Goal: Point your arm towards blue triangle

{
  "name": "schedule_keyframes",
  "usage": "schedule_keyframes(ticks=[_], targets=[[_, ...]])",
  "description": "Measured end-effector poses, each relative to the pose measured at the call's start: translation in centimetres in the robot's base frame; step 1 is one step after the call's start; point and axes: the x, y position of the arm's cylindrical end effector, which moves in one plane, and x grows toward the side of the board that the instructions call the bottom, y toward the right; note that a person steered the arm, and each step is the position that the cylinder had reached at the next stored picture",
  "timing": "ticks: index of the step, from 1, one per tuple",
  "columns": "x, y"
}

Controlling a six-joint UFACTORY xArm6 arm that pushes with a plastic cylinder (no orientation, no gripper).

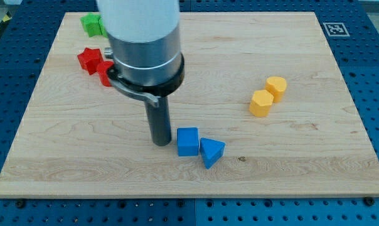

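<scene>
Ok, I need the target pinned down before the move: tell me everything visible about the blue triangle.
The blue triangle is a small, matte, solid-looking wedge lying flat on the wooden board, low and near centre. Its left corner meets the blue cube. My tip stands just left of that cube, apart from the triangle.

A broad white cylindrical housing is seen at the view's top, cut off by the frame edge. Below it a brushed grey metal collar is fitted, closed off by a black ring. A thin pale strip is noted at the ring's lower edge. A straight dark rod extends beneath, ending in my tip.
</scene>
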Motion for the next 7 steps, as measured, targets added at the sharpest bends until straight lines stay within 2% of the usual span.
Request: schedule_keyframes(ticks=[2, 3, 5, 7], targets=[[0.0, 3.0], [0.4, 2.5], [7.1, 0.9], [7.3, 7.7]])
